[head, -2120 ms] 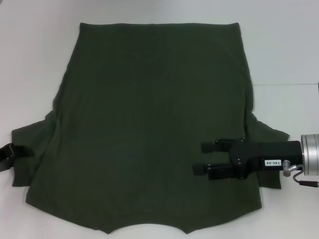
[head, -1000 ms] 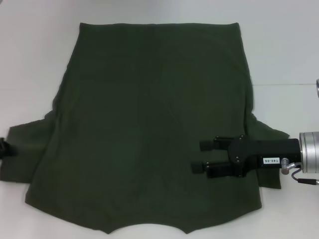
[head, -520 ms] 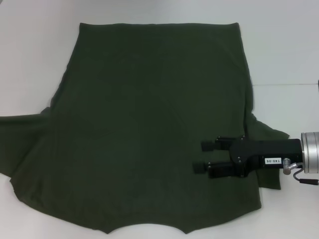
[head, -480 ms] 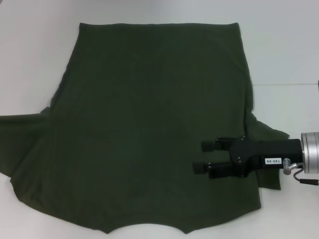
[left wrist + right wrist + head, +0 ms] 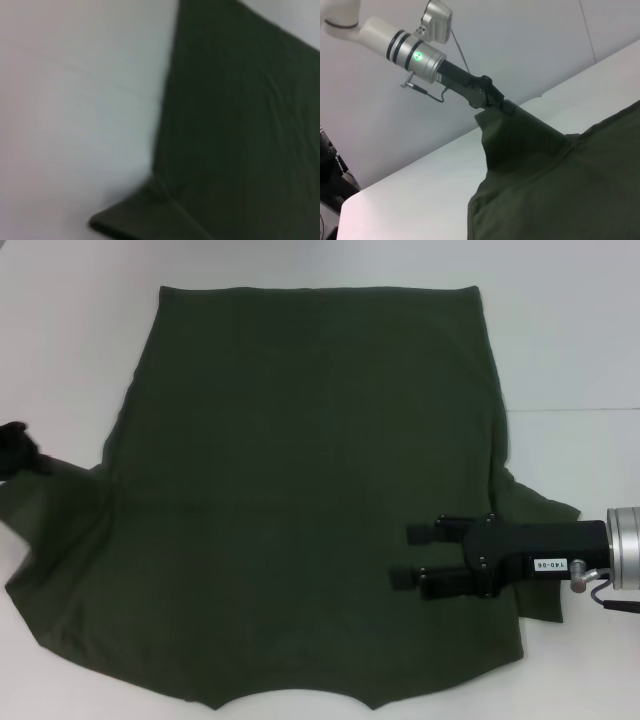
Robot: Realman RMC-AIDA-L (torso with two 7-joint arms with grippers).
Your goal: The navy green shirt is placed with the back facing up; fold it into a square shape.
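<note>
Since a moment ago the left sleeve is drawn up and outward, raised off the counter (image 5: 560, 330) by the left gripper (image 5: 496, 101), whose jaws are clenched on the sleeve's tip. One shirt (image 5: 310, 490) is counted, spread back-up across the counter, and two grippers. The right gripper (image 5: 410, 555) is held over the shirt near its right sleeve, jaws parted. The lifted, peaked sleeve is shown most clearly in the right wrist view; in the head view just a dark bit of the left gripper is seen at the edge.
</note>
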